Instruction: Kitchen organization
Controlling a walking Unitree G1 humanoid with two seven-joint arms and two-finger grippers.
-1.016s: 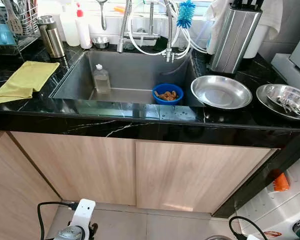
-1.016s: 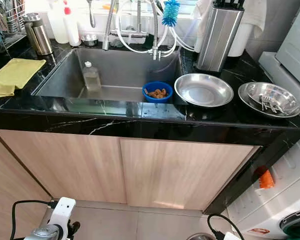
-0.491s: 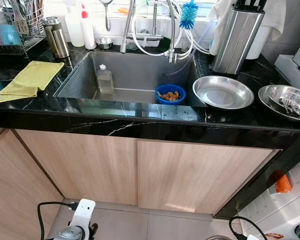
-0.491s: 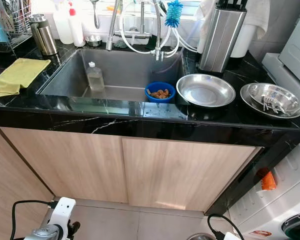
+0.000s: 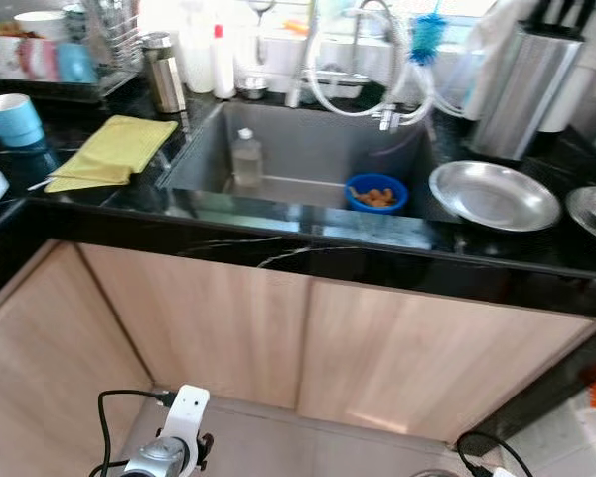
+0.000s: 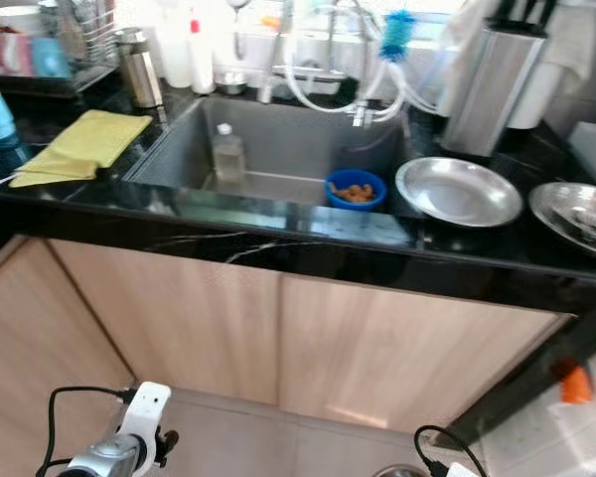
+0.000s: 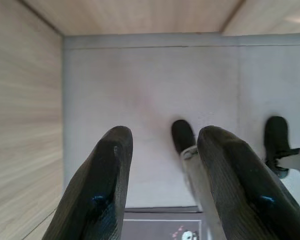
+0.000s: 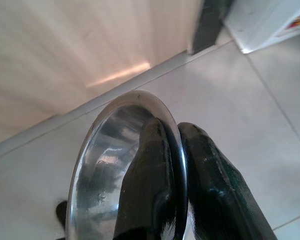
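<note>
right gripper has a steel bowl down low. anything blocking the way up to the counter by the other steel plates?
Only the counter edge and cabinet front: the right gripper holds the steel bowl well above the floor, below them. Counter space beside the steel plate looks open.

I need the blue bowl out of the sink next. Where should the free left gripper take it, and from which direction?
Take the blue bowl by its rim, coming down from above. It sits upright low in the sink at the right wall, with food inside, so a side approach looks blocked. One finger inside the near-left rim, one outside, probably works best. The left gripper is open; the right gripper holds a steel bowl.
</note>
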